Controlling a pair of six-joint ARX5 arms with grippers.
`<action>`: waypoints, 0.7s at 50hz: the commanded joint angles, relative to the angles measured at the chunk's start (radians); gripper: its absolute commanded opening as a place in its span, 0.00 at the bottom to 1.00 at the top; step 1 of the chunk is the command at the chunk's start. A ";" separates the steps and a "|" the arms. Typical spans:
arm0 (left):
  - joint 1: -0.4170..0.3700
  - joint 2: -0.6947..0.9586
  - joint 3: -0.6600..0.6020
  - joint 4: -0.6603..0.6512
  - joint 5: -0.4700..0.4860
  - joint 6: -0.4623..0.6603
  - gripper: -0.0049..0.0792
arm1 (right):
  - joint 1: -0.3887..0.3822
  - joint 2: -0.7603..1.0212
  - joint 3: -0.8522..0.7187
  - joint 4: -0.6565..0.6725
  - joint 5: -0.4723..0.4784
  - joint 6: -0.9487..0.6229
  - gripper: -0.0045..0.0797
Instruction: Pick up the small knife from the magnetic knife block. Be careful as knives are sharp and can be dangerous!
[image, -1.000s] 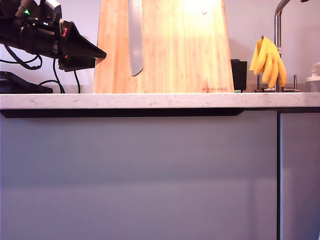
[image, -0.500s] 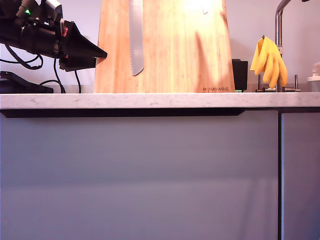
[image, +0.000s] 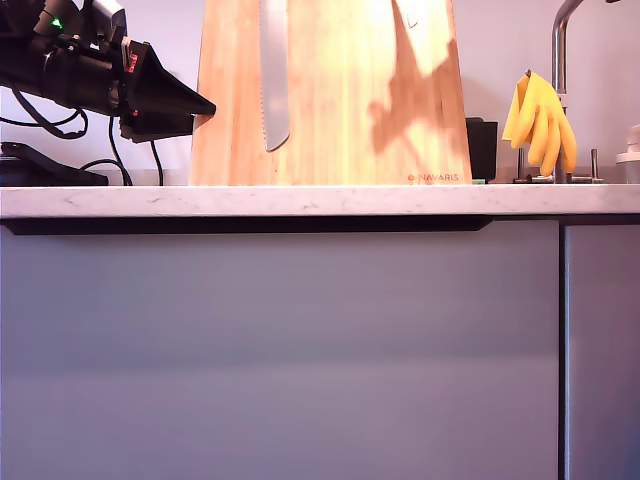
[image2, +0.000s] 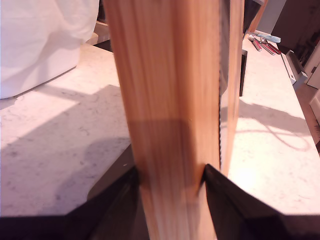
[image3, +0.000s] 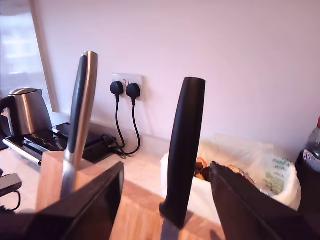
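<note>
White marble-look counter (image: 300, 201) – magnetic knife block (image: 330, 110) upright near front edge; black box (image: 481, 148) just behind it; white bag (image2: 45, 40) farther back; red-handled utensils (image2: 262, 44) beyond block.

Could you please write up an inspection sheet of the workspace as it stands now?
Surface: pale marble worktop.
Job's things: magnetic knife block upright; small knife, only its tip in the exterior view, its black handle between open jaws.
Clutter: bread knife on the block; yellow gloves on the tap; white bag; kettle.
Grippers: my first gripper straddles the block's edge; my second gripper open around the handle.
Cables: black leads from wall socket.
Surroundings: grey cabinet fronts.
</note>
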 joint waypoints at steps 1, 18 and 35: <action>-0.047 0.026 0.005 0.037 -0.011 0.010 0.03 | 0.013 0.004 0.023 0.028 0.003 0.000 0.64; -0.047 0.026 0.005 0.037 -0.011 0.010 0.03 | 0.046 0.050 0.027 0.109 0.055 -0.001 0.64; -0.047 0.026 0.006 0.041 -0.011 0.010 0.03 | 0.048 0.098 0.027 0.176 0.086 0.000 0.64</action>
